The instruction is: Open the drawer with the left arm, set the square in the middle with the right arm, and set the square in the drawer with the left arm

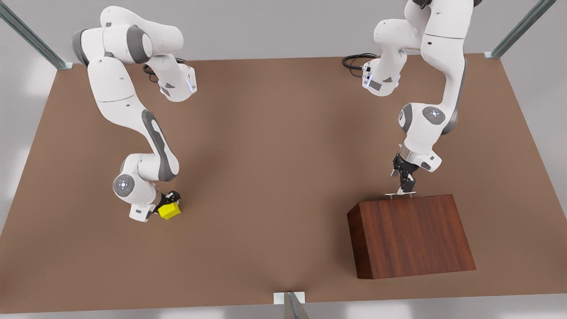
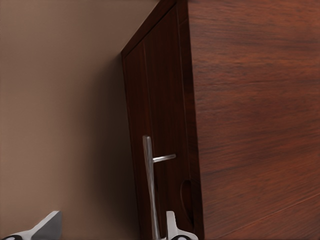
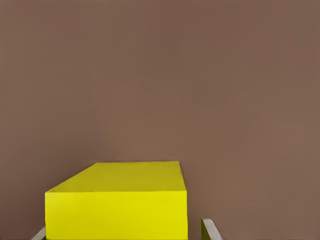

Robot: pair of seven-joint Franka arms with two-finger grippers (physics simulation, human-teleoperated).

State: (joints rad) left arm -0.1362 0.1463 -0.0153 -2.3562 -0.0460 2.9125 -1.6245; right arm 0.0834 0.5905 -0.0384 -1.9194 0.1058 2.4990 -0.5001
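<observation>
Your left gripper (image 1: 405,188) is straddling the shut drawer's handle (image 2: 149,185) with jaws open while your right gripper (image 1: 170,201) is spreading around the square (image 1: 169,211) on the table (image 1: 274,177), risking slips.

open tabletop (image 1: 274,177) between arms — only the cabinet (image 1: 409,237) blocks the front view's right, yellow square (image 1: 169,211) left

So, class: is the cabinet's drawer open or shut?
Shut: the drawer front sits flush with the cabinet; left hand is at its handle.
</observation>
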